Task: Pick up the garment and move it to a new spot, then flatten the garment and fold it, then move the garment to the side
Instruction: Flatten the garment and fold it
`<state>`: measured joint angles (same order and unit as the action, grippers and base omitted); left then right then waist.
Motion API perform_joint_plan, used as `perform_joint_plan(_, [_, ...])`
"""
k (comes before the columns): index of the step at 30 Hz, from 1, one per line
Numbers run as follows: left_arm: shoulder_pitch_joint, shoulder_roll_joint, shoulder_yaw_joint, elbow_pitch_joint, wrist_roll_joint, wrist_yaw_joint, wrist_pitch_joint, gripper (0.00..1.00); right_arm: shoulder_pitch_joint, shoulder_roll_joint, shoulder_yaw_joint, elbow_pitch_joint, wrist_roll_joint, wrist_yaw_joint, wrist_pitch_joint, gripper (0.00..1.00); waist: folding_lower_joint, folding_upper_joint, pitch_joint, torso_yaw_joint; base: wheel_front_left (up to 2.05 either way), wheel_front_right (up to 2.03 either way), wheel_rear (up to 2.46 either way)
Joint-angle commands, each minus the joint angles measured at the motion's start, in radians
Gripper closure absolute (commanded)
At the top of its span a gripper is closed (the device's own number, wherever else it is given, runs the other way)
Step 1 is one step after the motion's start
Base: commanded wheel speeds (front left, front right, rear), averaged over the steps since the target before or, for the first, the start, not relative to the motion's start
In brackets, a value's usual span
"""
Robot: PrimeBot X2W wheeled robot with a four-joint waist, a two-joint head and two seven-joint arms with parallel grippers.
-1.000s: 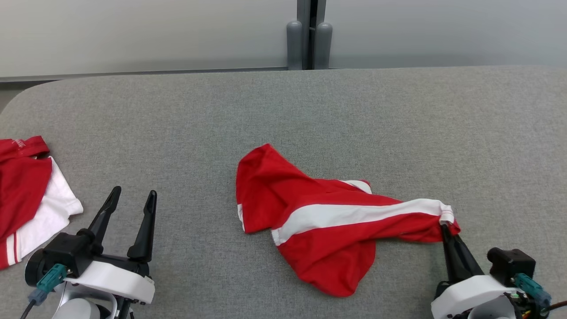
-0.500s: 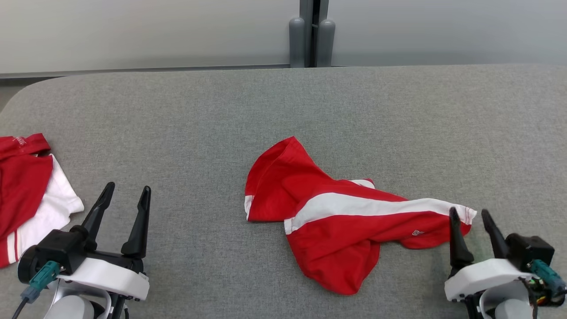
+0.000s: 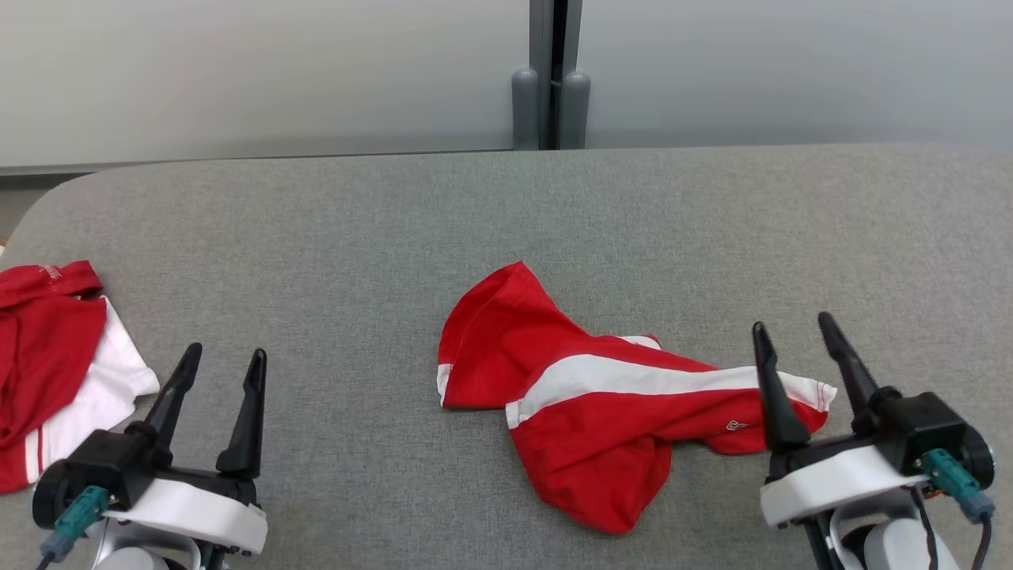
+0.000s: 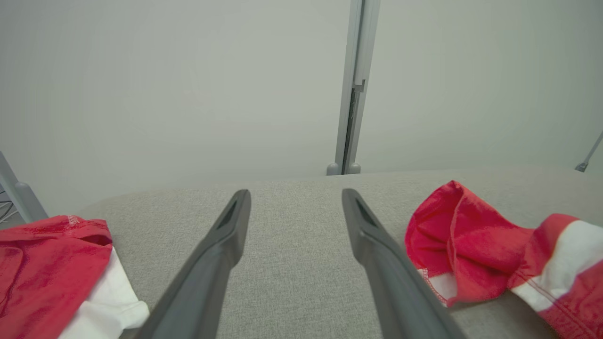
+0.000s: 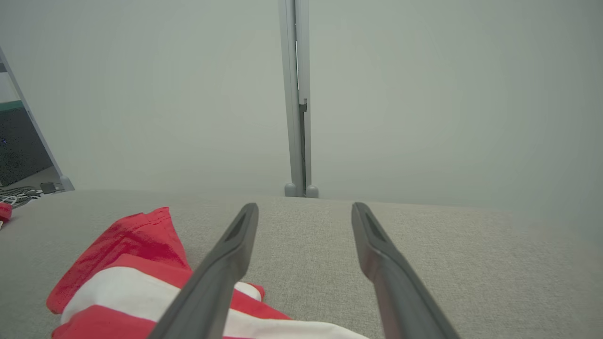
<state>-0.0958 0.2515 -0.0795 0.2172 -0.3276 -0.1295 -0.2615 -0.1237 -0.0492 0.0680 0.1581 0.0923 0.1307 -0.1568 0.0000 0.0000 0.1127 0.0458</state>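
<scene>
one red garment (image 3: 593,443) crumpled on table (image 3: 506,206), jaws spread

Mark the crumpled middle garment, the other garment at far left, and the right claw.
Crumpled middle garment (image 3: 601,443): head view, red cloth below stripe.
Other garment (image 3: 47,348): head view, red part.
Right claw (image 3: 791,321): head view, midway between fingertips.

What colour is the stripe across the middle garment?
White stripe on red garment; head view shows it best.

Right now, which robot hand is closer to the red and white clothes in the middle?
Right. The right gripper is at the right end of the middle garment. The left gripper sits well off its left side, bare table between.
</scene>
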Motion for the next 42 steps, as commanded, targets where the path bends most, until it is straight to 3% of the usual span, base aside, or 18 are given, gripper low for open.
perform_joint_plan(1, [0.012,-0.001,-0.001,0.002,0.009,0.003,-0.005,0.00,0.025,-0.002,0.014,-0.024,-0.003,0.000,0.020,0.00,0.0000,0.0000,-0.015,0.006,0.00,0.00,0.00])
perform_joint_plan(13, [0.059,-0.019,-0.028,0.020,0.022,0.014,-0.005,0.00,0.147,-0.003,0.080,-0.117,0.034,0.000,0.099,0.00,0.0000,0.0000,-0.068,0.012,0.00,0.00,0.00])
perform_joint_plan(35, [0.047,-0.003,-0.050,0.008,-0.002,0.016,0.003,0.00,0.135,-0.003,0.072,-0.119,0.034,0.000,0.109,0.00,0.0000,0.0000,-0.061,0.014,0.00,0.00,0.00])
perform_joint_plan(42, [0.010,-0.022,-0.117,-0.006,-0.009,0.007,0.031,0.00,0.127,-0.003,0.070,-0.121,0.031,0.000,0.110,0.00,0.0000,0.0000,-0.048,0.013,0.00,0.00,0.00])
